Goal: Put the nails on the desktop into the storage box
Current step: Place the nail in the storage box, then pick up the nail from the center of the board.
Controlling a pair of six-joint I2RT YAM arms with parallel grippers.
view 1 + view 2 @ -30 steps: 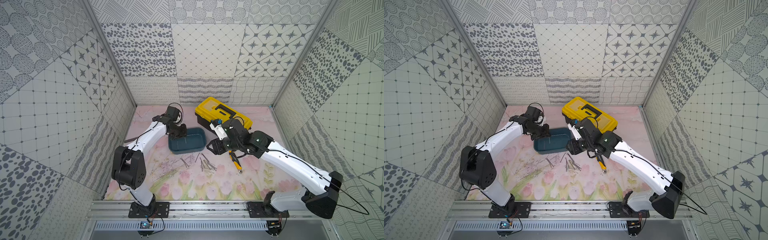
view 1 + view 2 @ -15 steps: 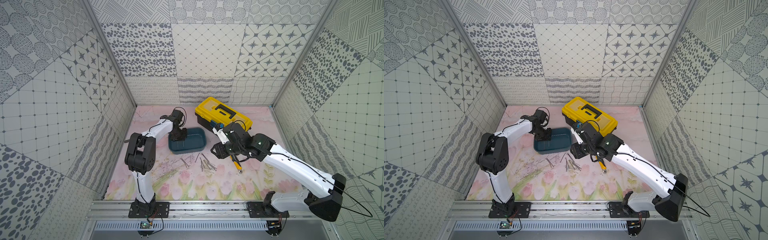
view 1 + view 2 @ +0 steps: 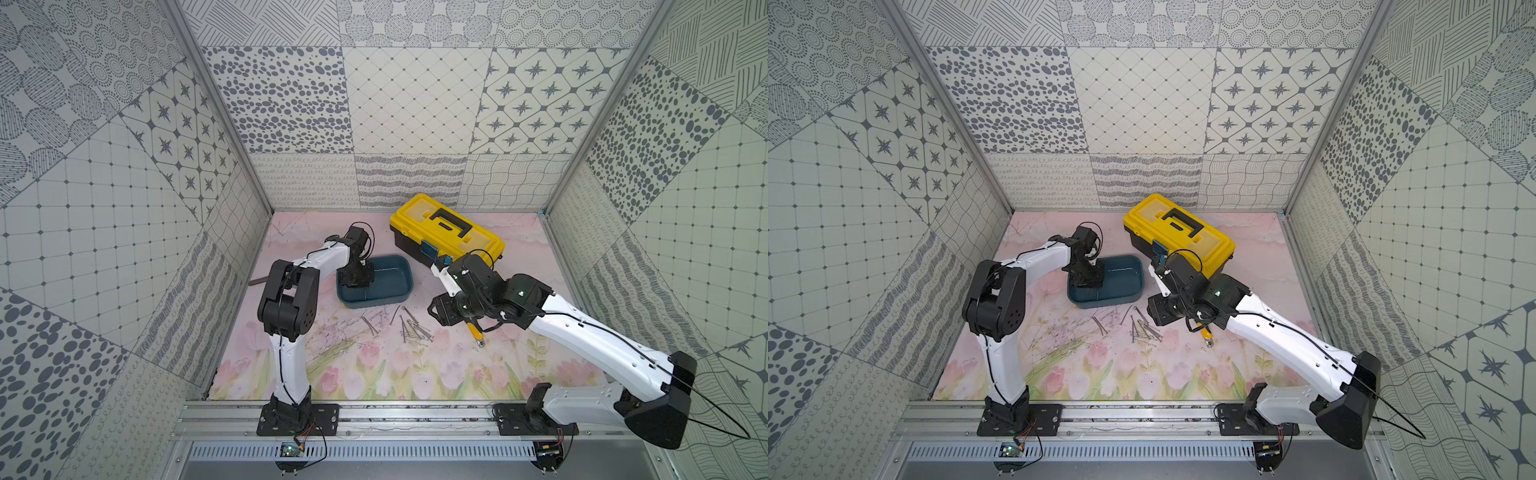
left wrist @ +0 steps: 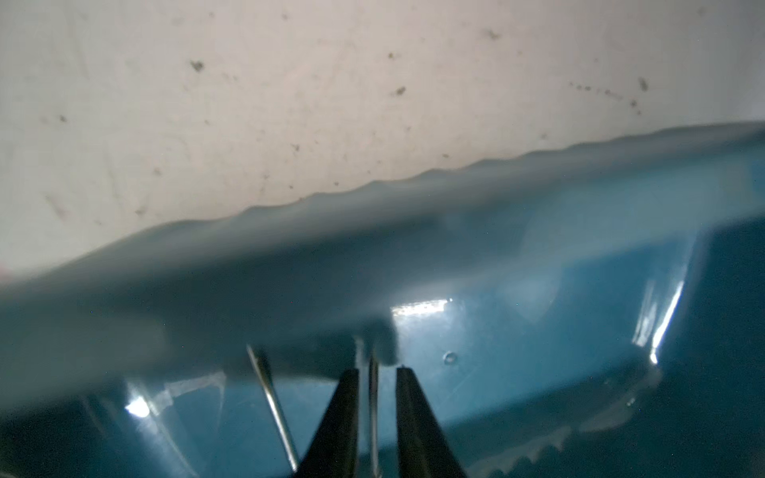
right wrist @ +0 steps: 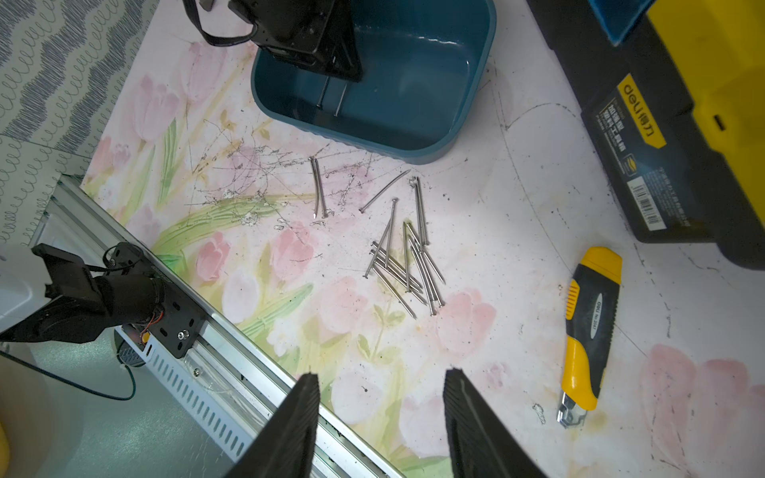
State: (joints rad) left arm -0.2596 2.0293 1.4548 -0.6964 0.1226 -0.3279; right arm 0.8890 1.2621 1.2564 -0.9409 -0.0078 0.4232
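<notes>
The dark teal storage box sits on the tulip-printed desktop. My left gripper reaches down inside the box, open by a narrow gap. One nail stands loose between its fingers and a second nail slants beside them. In the right wrist view both nails hang below that gripper. Several grey nails lie scattered in front of the box. My right gripper hovers open beside them, holding nothing.
A yellow-lidded black toolbox stands behind the right arm. A yellow-and-black utility knife lies to the right of the nails. A dark metal bar rests by the left wall. The aluminium rail runs along the front edge.
My left gripper has moved down into the storage box, and its jaws have parted from shut. The right arm has shifted slightly to the right.
</notes>
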